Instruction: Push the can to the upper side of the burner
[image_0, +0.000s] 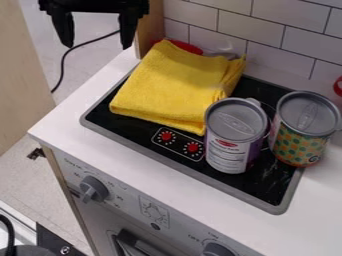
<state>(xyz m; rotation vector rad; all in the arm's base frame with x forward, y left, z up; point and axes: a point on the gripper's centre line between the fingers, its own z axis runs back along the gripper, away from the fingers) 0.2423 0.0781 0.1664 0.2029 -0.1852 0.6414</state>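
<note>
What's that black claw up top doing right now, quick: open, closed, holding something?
Gripper: open, its two fingers spread apart, holding nothing.

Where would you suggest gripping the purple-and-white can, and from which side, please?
Probably by the upper wall of the purple can, just below its rim, from the near side: it stands upright and that side is free, while the yellow towel crowds its left in view and the dotted can its right.
</note>
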